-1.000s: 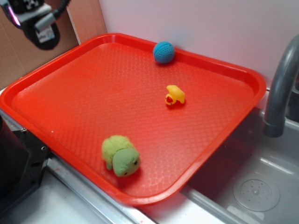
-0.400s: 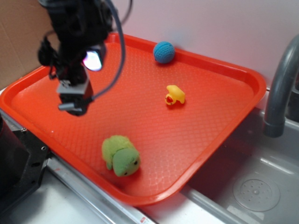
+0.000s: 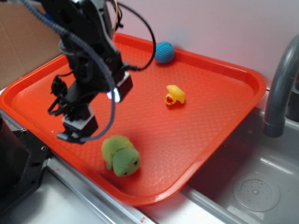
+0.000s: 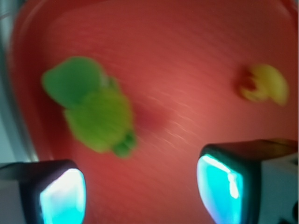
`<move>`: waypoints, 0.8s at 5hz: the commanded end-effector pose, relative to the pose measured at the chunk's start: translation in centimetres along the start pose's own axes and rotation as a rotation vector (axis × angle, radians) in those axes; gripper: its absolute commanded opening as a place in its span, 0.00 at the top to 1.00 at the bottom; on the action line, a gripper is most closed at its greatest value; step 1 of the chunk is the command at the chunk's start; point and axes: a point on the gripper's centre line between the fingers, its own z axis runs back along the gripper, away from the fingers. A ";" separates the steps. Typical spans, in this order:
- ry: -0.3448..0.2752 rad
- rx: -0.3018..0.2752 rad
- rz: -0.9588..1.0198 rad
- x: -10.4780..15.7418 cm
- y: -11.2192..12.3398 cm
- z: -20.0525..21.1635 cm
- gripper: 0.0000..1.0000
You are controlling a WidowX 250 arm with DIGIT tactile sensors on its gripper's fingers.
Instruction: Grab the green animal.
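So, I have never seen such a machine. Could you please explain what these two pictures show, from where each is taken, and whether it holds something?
It is a robot arm with a gripper over a red tray. One picture is taken from outside, at the side. The other comes from a camera on the wrist and looks down between the two fingers, which stand apart. On the tray lie a green plush animal, a yellow duck and a blue ball. Nothing is held; the green animal lies beside the gripper, untouched.
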 end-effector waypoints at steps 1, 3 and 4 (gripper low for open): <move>-0.059 -0.093 -0.070 -0.1 -1.3 -1.3 0.00; -0.189 -0.073 -0.046 -0.1 -1.6 -1.8 0.00; -0.170 0.009 0.064 -1.0 -1.1 -1.1 0.00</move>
